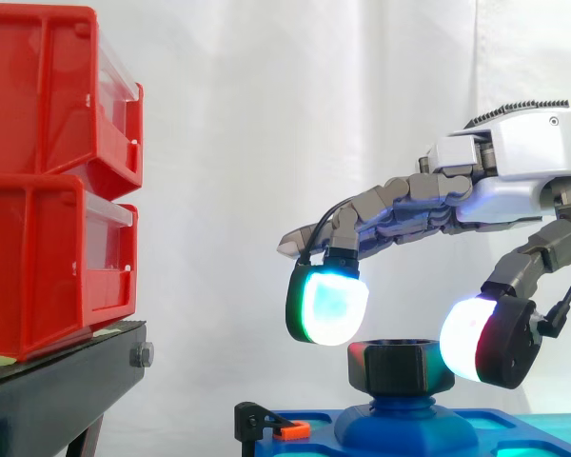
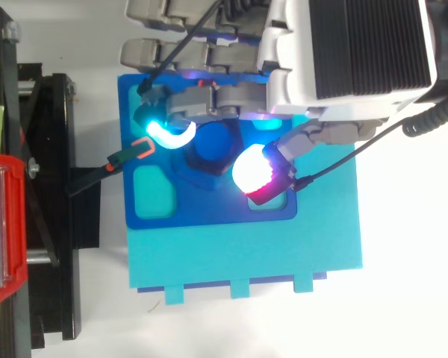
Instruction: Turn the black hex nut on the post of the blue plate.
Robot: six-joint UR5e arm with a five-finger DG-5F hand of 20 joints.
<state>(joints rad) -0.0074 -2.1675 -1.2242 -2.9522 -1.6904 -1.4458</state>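
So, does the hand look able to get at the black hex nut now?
Probably yes. The hand hangs open just above the black hex nut, with a finger pad on one side and the thumb pad on the other. Nothing stands between them.

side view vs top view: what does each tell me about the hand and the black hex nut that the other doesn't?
Side view alone gives height: a glowing finger pad hangs above the upper left edge of the black hex nut; the thumb pad sits level with it on the right, contact unclear. Top view alone gives layout: the pads flank the nut, central on the blue plate among cyan recesses. Both: the hand over the nut, not gripping it, and red bins at left.
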